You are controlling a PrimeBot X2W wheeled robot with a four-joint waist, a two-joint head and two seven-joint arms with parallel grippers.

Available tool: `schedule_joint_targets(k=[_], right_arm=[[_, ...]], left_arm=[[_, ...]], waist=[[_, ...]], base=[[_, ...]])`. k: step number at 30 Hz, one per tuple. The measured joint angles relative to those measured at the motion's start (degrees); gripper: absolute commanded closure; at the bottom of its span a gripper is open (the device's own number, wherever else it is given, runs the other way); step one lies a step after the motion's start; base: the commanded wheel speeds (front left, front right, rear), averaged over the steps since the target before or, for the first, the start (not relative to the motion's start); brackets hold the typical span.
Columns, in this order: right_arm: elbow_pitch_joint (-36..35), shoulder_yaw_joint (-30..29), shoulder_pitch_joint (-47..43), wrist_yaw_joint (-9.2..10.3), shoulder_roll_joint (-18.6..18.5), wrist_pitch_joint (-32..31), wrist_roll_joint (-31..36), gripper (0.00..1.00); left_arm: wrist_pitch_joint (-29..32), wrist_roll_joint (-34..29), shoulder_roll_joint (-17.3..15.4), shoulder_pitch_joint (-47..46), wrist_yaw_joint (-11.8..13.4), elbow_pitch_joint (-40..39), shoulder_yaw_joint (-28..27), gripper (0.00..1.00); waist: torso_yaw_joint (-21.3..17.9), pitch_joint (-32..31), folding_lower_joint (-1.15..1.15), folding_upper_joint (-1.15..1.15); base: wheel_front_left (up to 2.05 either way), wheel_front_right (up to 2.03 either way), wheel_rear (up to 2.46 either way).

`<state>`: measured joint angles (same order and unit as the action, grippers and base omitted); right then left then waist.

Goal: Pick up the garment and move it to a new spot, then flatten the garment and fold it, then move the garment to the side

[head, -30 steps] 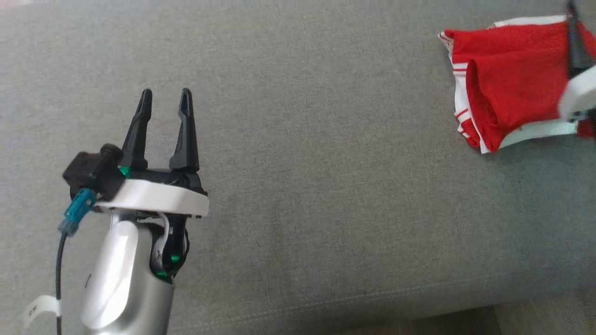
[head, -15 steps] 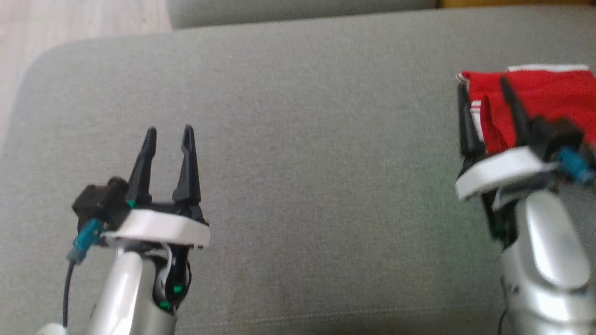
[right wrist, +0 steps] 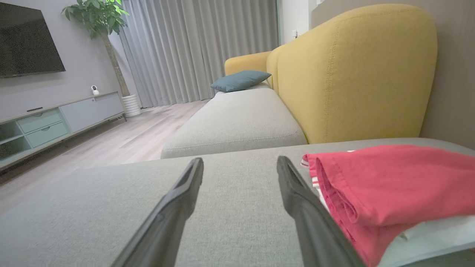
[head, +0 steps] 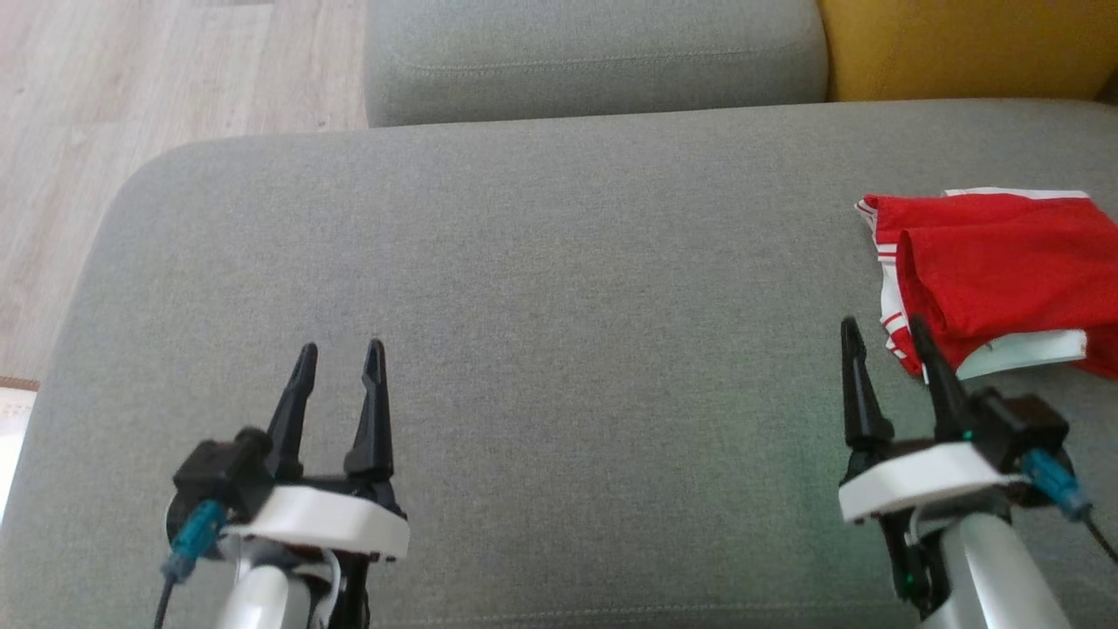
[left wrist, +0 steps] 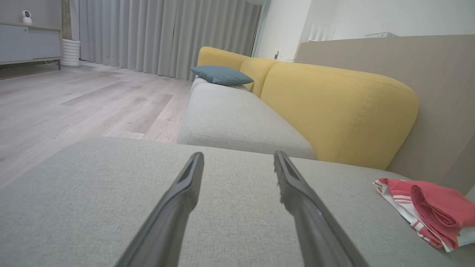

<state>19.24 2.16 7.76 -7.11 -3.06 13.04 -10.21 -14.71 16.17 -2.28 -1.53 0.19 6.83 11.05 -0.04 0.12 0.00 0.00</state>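
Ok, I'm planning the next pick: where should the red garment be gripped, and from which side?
Probably the garment's striped left edge, approached from the left by the open right end effector: folded layers stack into a raised lip there, facing it.

The garment (head: 1004, 262) is red cloth with white trim and thin red-and-white stripes along its left edge. It lies folded into a compact, slightly puffy bundle, with a rounded doubled-over fold facing left and near. A white layer peeks out beneath its near edge. It rests on the right side of the grey seat cushion (head: 559, 306), toward the far half.
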Motion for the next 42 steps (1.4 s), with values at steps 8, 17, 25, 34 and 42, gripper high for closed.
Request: schedule_joint_targets(k=[8, 17, 25, 34, 42], right_arm=[[-0.43, 0.1, -1.44, 0.0, 0.13, 0.66, -0.97, 0.0], [-0.93, 0.08, -1.44, 0.0, 0.16, 0.77, -0.98, 0.0], [-1.02, 0.18, -1.43, 0.0, 0.16, 1.16, -1.48, 0.0], [-1.02, 0.21, -1.41, 0.0, 0.18, 1.18, -1.48, 0.0], [-0.99, 0.48, -1.4, 0.0, 0.18, 1.18, -1.47, 0.0]], left_arm=[[0.0, -0.48, -0.07, 1.28, 1.74, -2.02, 0.8, 0.0], [0.0, -1.79, -0.09, 1.26, 2.41, -3.88, -0.01, 0.0], [0.0, -0.35, -0.1, 1.28, 2.24, -5.04, -0.56, 0.0], [0.0, -0.26, -0.1, 1.36, 1.85, -5.72, -1.16, 0.0], [0.0, 0.38, -0.1, 1.54, 1.91, -6.7, -1.96, 0.0]], waist=[[-0.07, -0.09, 0.0, 0.0], [-0.37, 0.42, 0.0, 0.0], [-0.56, 0.76, 0.0, 0.0], [-0.64, 1.03, 0.0, 0.0], [-0.67, 1.0, 0.0, 0.0]], base=[[0.0, 0.0, 0.0], [0.0, 0.0, 0.0], [0.0, 0.0, 0.0], [0.0, 0.0, 0.0], [0.0, 0.0, 0.0]])
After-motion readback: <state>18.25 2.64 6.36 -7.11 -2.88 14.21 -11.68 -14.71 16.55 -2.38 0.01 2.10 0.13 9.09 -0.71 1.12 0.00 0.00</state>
